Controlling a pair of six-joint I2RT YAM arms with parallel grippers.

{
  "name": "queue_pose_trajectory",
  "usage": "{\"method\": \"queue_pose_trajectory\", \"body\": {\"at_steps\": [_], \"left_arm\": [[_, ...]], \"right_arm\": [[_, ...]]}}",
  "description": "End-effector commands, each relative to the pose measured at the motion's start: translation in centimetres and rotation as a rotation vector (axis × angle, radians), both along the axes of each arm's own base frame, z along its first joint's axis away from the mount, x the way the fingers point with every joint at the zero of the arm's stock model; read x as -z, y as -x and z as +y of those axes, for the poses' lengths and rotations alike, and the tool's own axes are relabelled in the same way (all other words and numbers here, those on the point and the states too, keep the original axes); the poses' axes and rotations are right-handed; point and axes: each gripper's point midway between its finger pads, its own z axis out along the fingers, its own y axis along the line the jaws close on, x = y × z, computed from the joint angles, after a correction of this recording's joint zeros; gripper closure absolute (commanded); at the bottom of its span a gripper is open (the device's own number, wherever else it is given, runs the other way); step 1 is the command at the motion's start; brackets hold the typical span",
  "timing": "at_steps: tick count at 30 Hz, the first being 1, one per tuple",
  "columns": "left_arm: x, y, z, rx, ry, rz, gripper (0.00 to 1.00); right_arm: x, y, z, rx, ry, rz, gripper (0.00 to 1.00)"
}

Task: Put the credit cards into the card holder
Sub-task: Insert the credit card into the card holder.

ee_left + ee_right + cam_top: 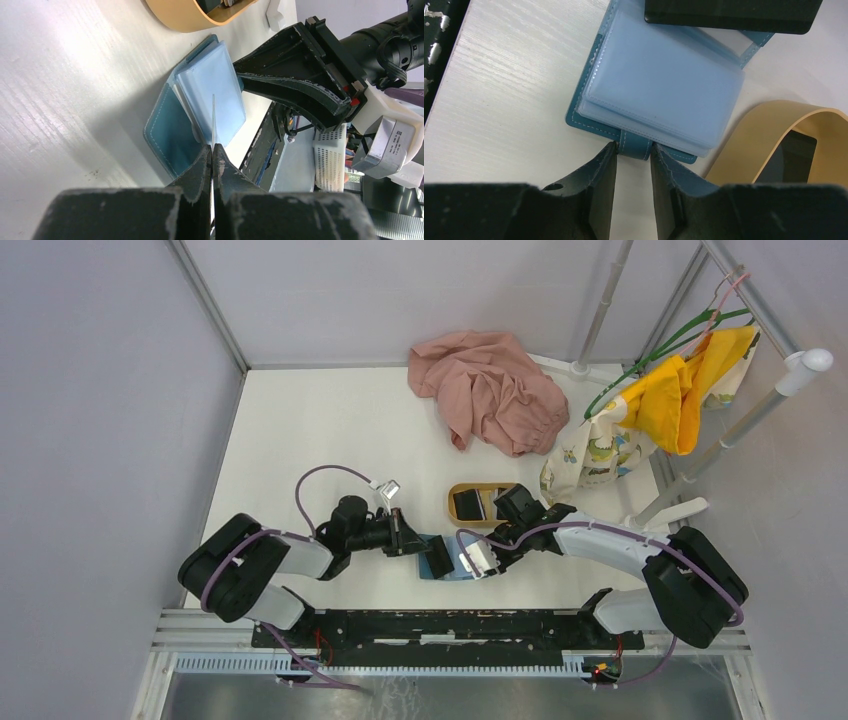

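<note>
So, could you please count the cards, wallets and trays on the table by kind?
Teal-blue folding wallet: 1
Oval tan wooden tray: 1
Thin black rectangular cards: 2 clearly visible, one in the left gripper, one in that tray
Total: 4

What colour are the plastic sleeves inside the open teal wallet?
The plastic sleeves are translucent pale blue, best seen in the right wrist view.

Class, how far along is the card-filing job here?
Done: the card holder lies open, sleeves apparently empty. In hand: the left claw pinches one credit card over it while the right claw grips its strap. Left: insert it, then the black card in the wooden tray.
</note>
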Motion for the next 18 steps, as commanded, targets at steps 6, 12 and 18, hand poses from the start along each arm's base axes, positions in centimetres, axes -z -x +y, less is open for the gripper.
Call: {"method": "queue_pose_trajectory", "body": {"at_steps": [6,12,18], "left_arm": [[-0.1,-0.85,-0.17,0.006,0.005,-0.029,0.98],[0.25,-0.81,-0.39,0.005,0.024,-0.009,0.98],[0.23,-0.9,-0.83,0.006,0.058,0.01,0.98]], "right_arm": [[1.48,0.76,-1.41,0.02,0.088,0.039,0.63],[1.53,0.77,-1.39,0.02,0.09,0.041,0.63],[1.54,0.82,-1.35,0.018,0.093,0.042,0.63]]}}
